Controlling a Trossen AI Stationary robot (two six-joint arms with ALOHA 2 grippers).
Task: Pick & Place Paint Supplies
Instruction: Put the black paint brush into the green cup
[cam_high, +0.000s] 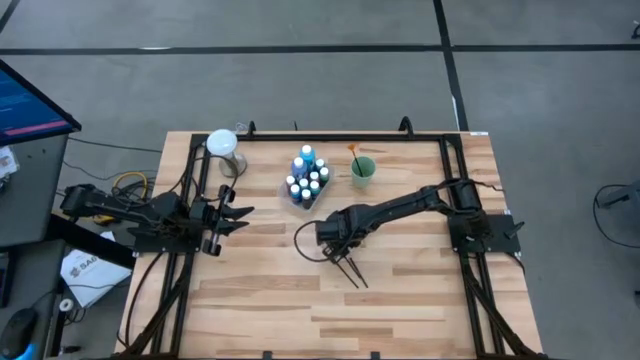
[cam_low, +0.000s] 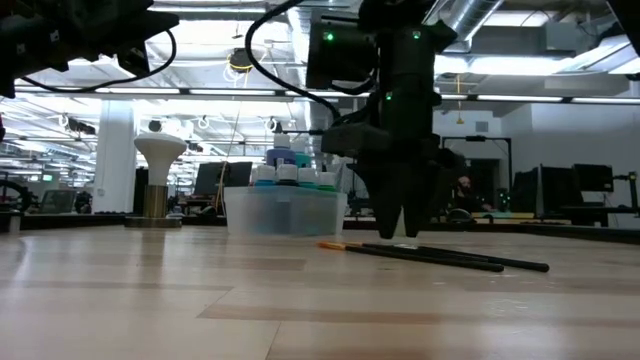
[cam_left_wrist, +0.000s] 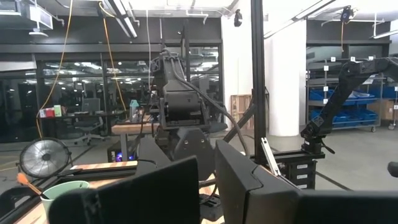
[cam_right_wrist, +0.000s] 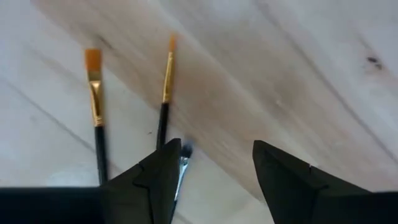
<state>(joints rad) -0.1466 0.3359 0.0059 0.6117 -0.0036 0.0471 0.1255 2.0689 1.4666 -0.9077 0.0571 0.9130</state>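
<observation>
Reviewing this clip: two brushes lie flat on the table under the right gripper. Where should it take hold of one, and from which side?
Probably mid-handle, straight from above. The brushes lie flat and thin, so the right gripper should straddle one handle crosswise; its open fingers are already over one.

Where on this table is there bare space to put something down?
The near wooden half, below both arms, is bare. It is crowded along the far edge: white stand, tray of bottles, green cup. The brushes lie under the right gripper.

No text, label, brand, number or sign can be read in these views, except a few letters on the white bag left of the table.
</observation>
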